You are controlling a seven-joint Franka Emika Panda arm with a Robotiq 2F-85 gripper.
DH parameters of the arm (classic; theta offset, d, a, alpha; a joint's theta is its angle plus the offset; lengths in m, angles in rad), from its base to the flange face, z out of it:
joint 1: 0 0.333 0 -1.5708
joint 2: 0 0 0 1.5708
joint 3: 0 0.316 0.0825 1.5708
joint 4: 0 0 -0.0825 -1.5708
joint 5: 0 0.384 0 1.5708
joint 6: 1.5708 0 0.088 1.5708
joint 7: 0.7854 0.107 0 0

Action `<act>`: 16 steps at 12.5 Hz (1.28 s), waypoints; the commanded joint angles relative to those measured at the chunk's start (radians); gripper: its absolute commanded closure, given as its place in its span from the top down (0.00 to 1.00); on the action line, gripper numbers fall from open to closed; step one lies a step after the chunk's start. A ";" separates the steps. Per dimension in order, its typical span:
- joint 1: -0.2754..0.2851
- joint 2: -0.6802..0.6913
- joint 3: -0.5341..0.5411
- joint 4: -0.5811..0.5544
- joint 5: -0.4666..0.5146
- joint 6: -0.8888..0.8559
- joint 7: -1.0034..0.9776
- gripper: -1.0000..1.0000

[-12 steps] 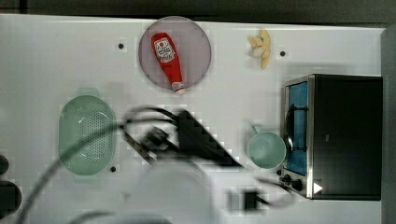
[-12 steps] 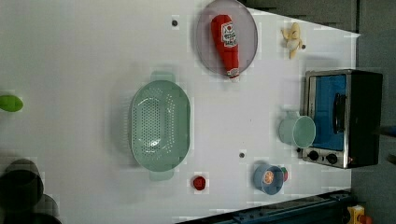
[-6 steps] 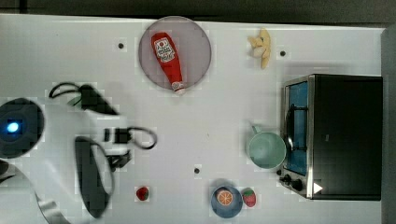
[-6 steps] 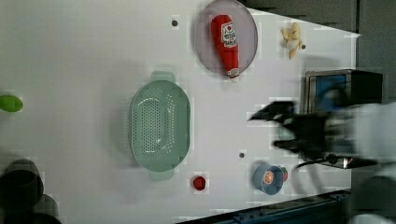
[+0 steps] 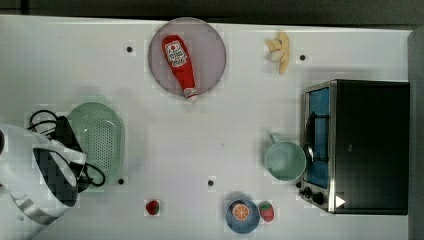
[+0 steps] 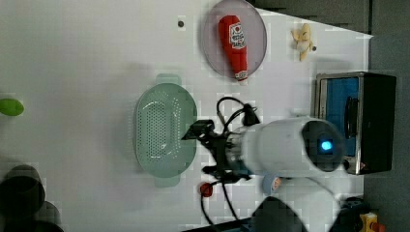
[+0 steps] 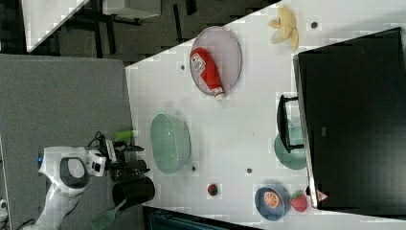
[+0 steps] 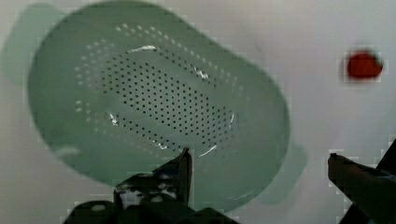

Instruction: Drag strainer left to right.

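Ketchup bottle (image 5: 179, 61) label unreadable, lying on grey plate (image 5: 212, 42). White desk (image 5: 225, 130), grey floor beside it in the right view. Strainer (image 5: 100, 137) at the top view's left; jaws spread wide over it, gripper (image 8: 257, 170) grasping nothing.

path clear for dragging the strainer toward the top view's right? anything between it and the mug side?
Nothing visible blocks it. The table is bare between the strainer and the mug. The plate with the ketchup bottle and the strawberry sit off that line.
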 commanded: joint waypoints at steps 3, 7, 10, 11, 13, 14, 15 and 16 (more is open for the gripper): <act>-0.025 0.175 -0.020 0.015 -0.183 0.202 0.470 1.00; -0.023 0.292 -0.042 0.015 -0.236 0.325 0.470 1.00; -0.017 0.327 -0.093 0.013 -0.270 0.331 0.470 1.00; -0.015 0.334 -0.109 0.012 -0.276 0.334 0.469 1.00; -0.014 0.337 -0.127 0.001 -0.277 0.340 0.469 1.00; -0.014 0.336 -0.137 -0.006 -0.284 0.342 0.469 1.00; -0.015 0.333 -0.146 -0.012 -0.289 0.353 0.469 1.00; -0.016 0.329 -0.157 -0.016 -0.289 0.362 0.469 1.00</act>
